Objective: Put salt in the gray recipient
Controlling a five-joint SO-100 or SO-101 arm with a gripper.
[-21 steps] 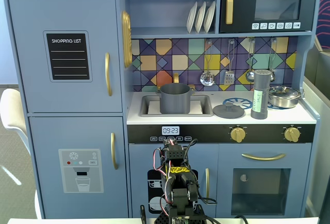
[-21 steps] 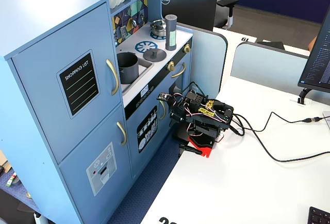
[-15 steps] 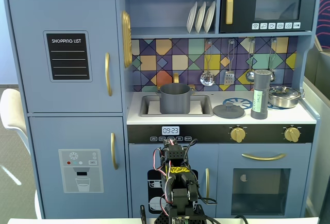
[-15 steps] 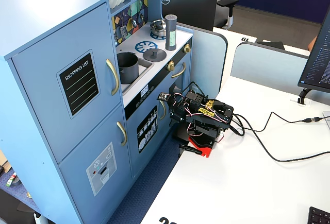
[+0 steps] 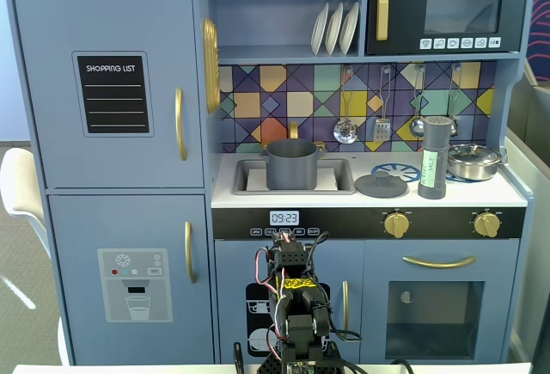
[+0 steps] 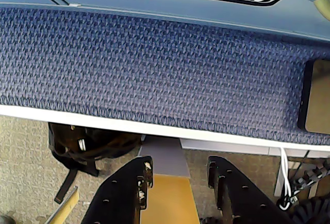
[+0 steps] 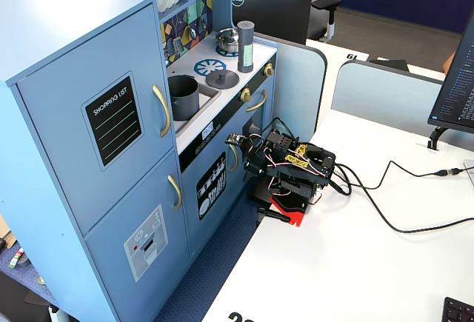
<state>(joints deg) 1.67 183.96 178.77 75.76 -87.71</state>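
A: State the gripper [image 6: 178,175] condition.

B: In the wrist view the jaws stand apart with nothing between them. The arm [image 7: 292,170] sits folded low on the white table [image 7: 355,277], in front of the toy kitchen's lower doors, well below the counter [image 5: 369,195].

A: Locate the task items.

B: In a fixed view the salt [image 5: 434,157] stands upright on the counter's right side, just beside the steel pan [image 5: 473,161]. The pot [image 5: 290,164] sits in the sink at left. The lid [image 5: 381,185] lies between them.

A: Identify the hazards.

B: The salt is tall and slim; an off-centre approach likely tips it against the pan. A low carry risks striking the lid or the pot rim.
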